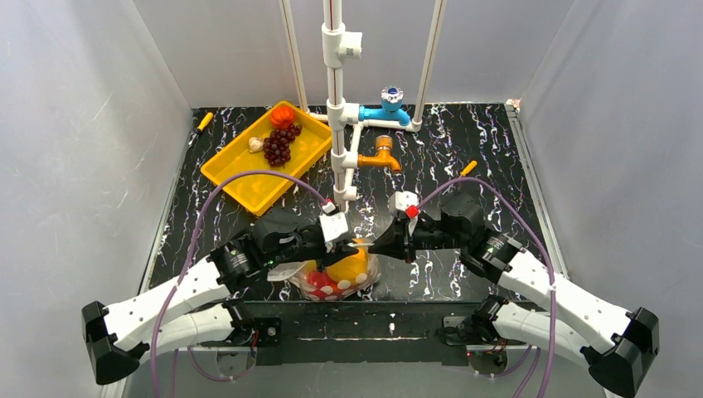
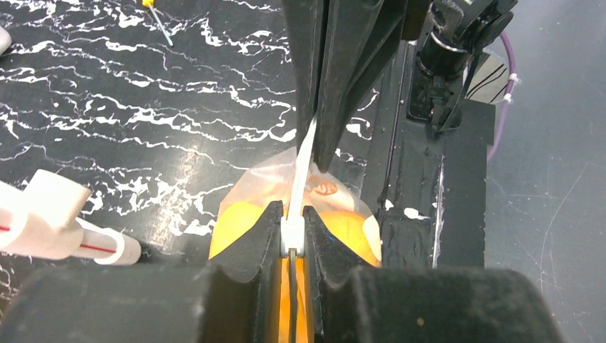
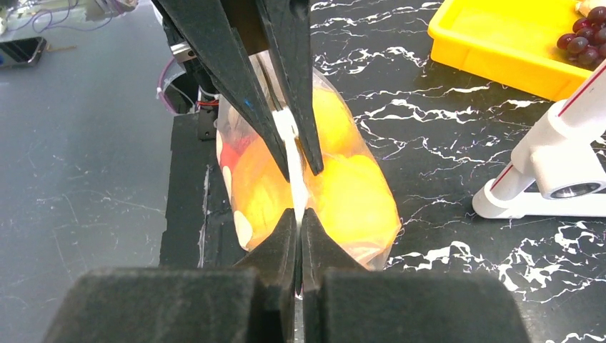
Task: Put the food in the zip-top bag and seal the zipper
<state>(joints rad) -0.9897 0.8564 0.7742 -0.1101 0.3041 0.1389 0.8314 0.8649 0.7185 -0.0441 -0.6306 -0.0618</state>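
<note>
Left hand (image 2: pixel 293 230) and right hand (image 3: pixel 300 220) both pinch the zipper (image 2: pixel 304 163) atop the zip-top bag (image 1: pixel 336 280); we judge sealing begun, next sliding along it.

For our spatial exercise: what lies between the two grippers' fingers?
The zipper, a white strip running from one to the other; the left wrist view shows it.

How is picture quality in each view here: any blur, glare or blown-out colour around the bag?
Top view: even light, sharp, faint shine on the bag. Left wrist view: the dark base of the left gripper near the lens is blurred, the zipper reads almost white. Right wrist view: the base of the right gripper is likewise blurred; the yellow food inside glows, oversaturated.
</note>
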